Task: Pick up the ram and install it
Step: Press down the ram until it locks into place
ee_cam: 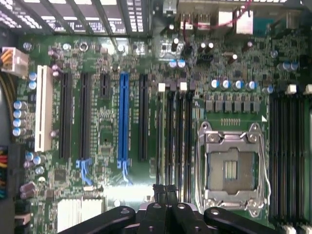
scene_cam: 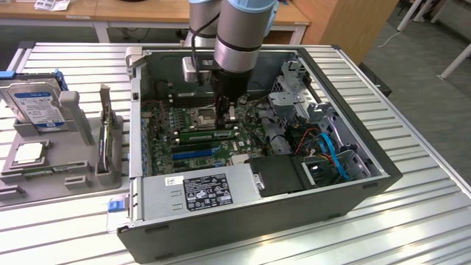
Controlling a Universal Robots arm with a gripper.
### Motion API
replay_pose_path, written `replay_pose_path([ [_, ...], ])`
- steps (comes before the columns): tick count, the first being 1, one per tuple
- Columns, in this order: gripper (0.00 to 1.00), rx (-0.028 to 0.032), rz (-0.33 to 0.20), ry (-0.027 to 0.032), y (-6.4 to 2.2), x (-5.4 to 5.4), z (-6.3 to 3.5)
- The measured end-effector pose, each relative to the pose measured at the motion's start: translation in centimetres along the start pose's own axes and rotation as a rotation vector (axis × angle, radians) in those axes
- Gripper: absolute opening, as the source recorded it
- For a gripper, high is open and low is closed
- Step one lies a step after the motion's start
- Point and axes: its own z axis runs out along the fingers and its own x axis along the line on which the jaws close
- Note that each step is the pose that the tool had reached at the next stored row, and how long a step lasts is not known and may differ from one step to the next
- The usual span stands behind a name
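Slatted metal tabletop (scene_cam: 412, 221) carries a grey tray (scene_cam: 22, 193) left of an open case (scene_cam: 294, 221); the tray's small parts are hard to make out beyond one drive (scene_cam: 37, 105). Inside the case there is one empty socket (scene_cam: 204, 116), one white slot (ee_cam: 44, 107) and one blue slot (ee_cam: 123, 119). The ram (scene_cam: 208, 134) stands on edge just beside the socket, directly under the tool (scene_cam: 224, 117). The tool's fingers are clenched together; their tips are hidden, so whether they pinch the ram is unclear.
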Motion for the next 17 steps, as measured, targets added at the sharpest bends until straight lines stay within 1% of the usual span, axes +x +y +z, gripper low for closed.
replay_pose_path([
  [17,0.1,0.0133,0.0,-0.0001,3.72,0.0,0.14],
])
